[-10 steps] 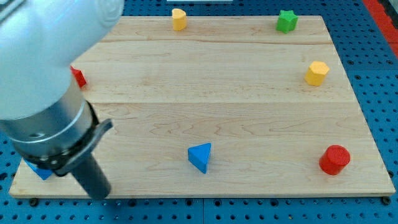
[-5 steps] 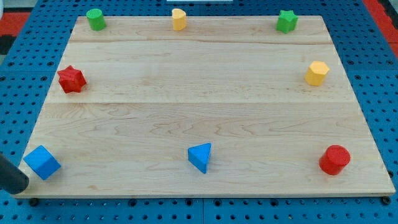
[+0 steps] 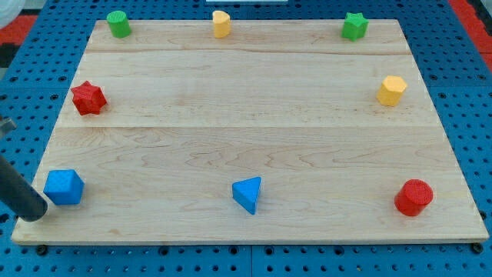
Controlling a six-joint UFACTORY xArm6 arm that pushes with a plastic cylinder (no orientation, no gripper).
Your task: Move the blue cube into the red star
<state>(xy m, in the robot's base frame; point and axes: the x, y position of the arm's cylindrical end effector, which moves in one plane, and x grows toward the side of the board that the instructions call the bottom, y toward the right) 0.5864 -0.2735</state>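
The blue cube (image 3: 64, 187) sits near the board's bottom left corner. The red star (image 3: 88, 98) lies above it by the left edge, well apart. My rod comes in from the view's left edge and my tip (image 3: 35, 212) rests on the board just left of and below the blue cube, touching or nearly touching its left side.
The wooden board (image 3: 254, 123) also holds a blue triangle (image 3: 247, 193) at bottom centre, a red cylinder (image 3: 413, 197) at bottom right, a yellow hexagon block (image 3: 391, 90) at right, a green star (image 3: 354, 26), a yellow block (image 3: 221, 23) and a green cylinder (image 3: 118, 23) along the top.
The arm has swung out of the view to the left. My tip has come in against the blue cube, which has shifted a little right and up and turned.
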